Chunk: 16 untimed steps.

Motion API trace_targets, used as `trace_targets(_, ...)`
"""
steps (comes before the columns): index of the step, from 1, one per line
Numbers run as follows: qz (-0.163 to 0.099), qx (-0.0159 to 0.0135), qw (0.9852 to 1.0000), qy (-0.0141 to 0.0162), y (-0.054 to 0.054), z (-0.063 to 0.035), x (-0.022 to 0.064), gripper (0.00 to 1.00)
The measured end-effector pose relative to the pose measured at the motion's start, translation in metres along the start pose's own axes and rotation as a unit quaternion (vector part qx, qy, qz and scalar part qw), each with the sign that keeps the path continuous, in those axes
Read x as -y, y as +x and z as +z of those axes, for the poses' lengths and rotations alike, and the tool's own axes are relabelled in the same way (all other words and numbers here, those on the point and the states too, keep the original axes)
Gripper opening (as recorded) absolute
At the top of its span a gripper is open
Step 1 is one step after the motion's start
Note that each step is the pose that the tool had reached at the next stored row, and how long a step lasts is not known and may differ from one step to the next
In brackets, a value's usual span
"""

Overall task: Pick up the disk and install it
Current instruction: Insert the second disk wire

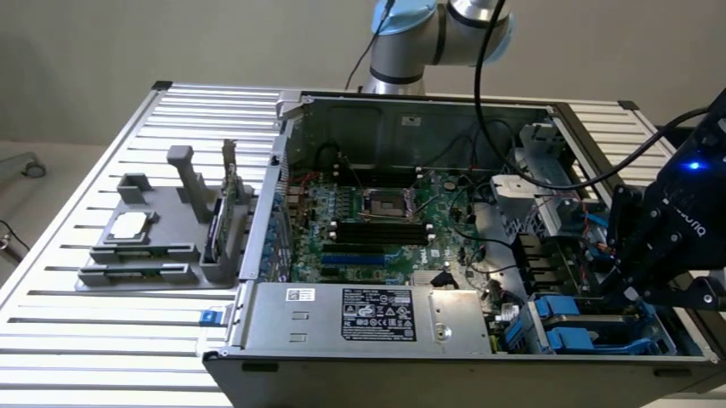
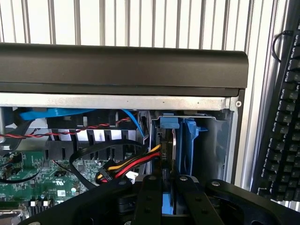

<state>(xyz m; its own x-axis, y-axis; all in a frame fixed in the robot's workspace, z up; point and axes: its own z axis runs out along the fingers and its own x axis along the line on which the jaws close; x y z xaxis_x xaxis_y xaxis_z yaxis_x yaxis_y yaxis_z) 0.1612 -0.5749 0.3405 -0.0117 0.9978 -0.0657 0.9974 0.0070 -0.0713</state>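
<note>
The gripper [image 2: 169, 201] has its two black fingers [image 2: 149, 199] drawn narrow and pressed on the disk [image 2: 190, 140], which stands on its edge between them. The disk with its blue carrier sits in the drive bay at the corner of the computer case [image 2: 122, 65], beside red, yellow and black cables [image 2: 136, 161]. Behind the case lies the slatted table [image 2: 140, 21], with a keyboard [image 2: 281, 131] on it.

The gripper [image 1: 627, 293] hangs low over the open computer case [image 1: 397, 380].
</note>
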Motion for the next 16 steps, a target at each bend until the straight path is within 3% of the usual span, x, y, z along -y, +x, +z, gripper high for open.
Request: trace_targets(16, 0.0, 0.0, 1.0, 0.0, 0.0013, -0.0004, 0.0, 0.16)
